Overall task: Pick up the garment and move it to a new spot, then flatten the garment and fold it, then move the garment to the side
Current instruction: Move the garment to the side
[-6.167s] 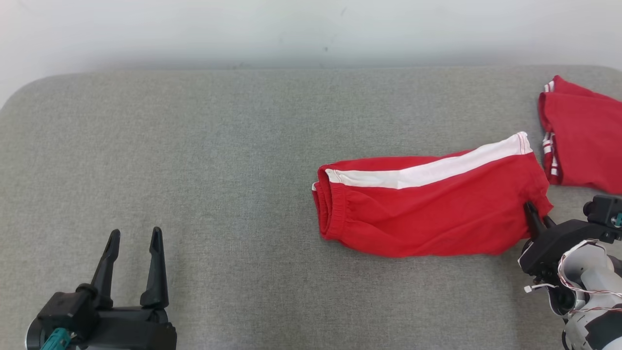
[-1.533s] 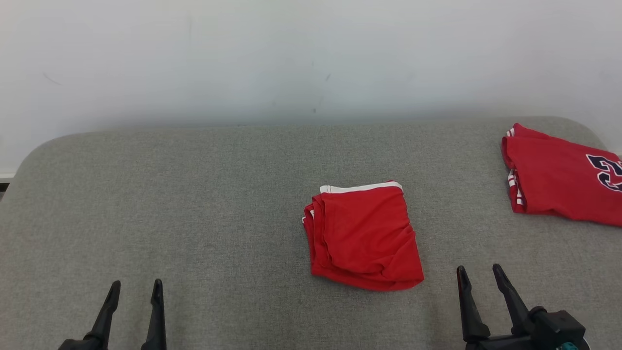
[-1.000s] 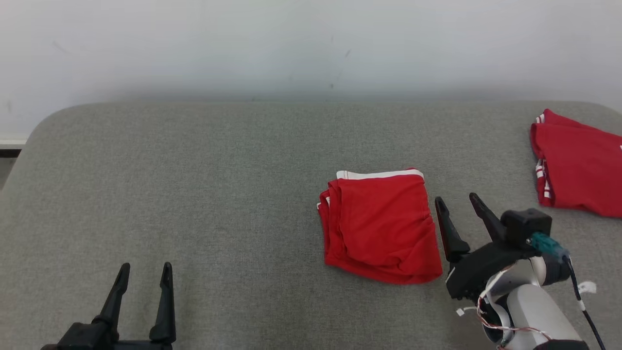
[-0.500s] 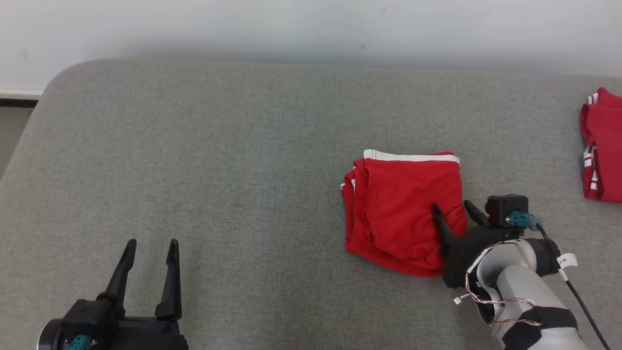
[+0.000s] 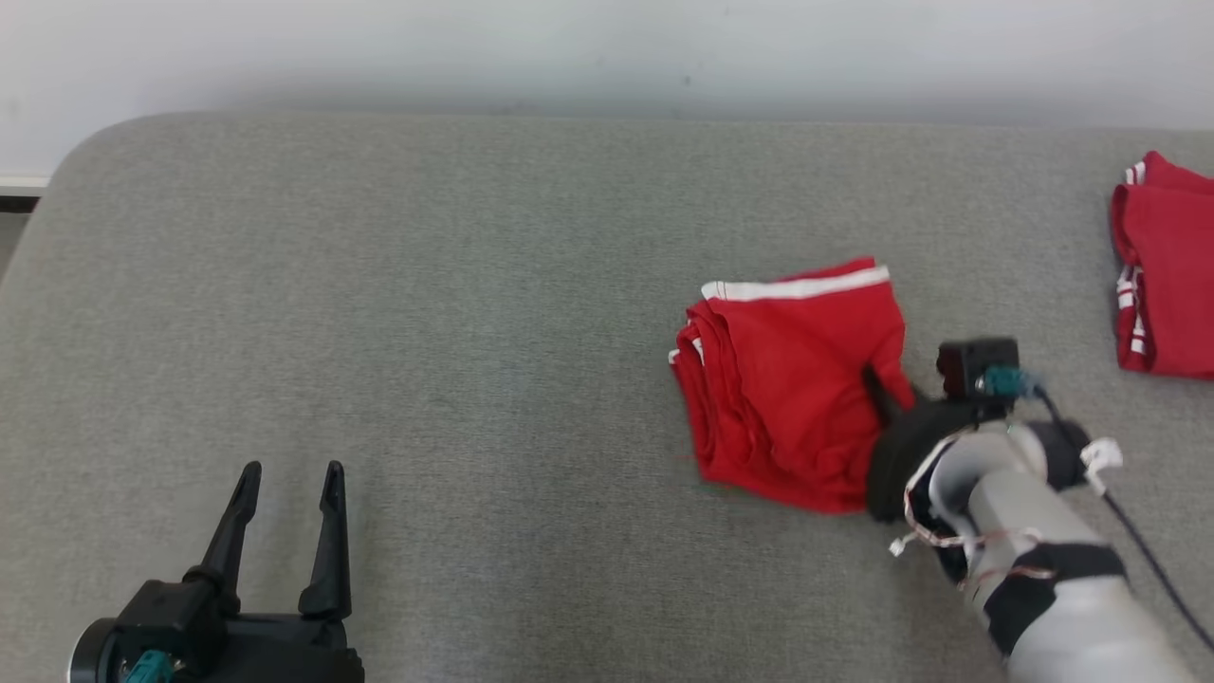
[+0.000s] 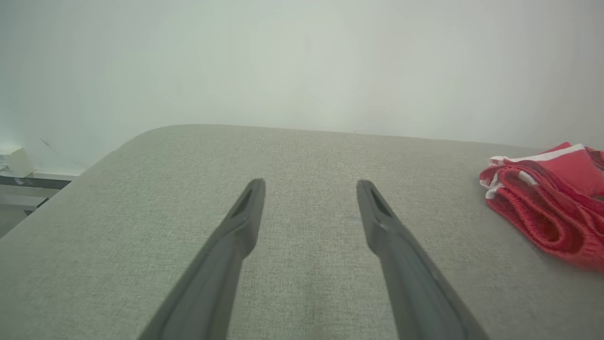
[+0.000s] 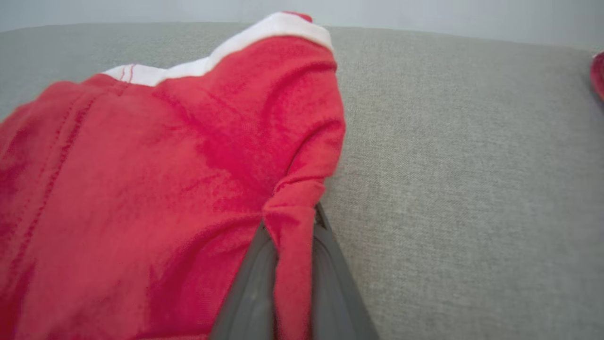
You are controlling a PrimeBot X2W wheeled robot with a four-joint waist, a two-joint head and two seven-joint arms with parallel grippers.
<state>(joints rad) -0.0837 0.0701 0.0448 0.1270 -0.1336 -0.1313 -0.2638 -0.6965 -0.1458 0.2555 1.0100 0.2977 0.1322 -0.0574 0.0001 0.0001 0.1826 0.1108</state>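
Moving folded red shorts (image 5: 792, 379) aside: step begun | right gripper (image 5: 880, 384) pinching 3 o'clock edge | left gripper (image 5: 292, 470) spread, 7 o'clock | next: carry toward 3 o'clock, fold intact

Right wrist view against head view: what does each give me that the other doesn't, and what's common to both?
Right wrist view: a close look at the grip, with the right claw shut on a bunched fold at the edge of the folded red garment with a white stripe.
Head view: the open left claw at lower left, well away from the cloth, plus most of the garment's outline.
Both: that garment, the right claw, the grey fabric-covered surface, the pale wall and a second red garment off to the right.
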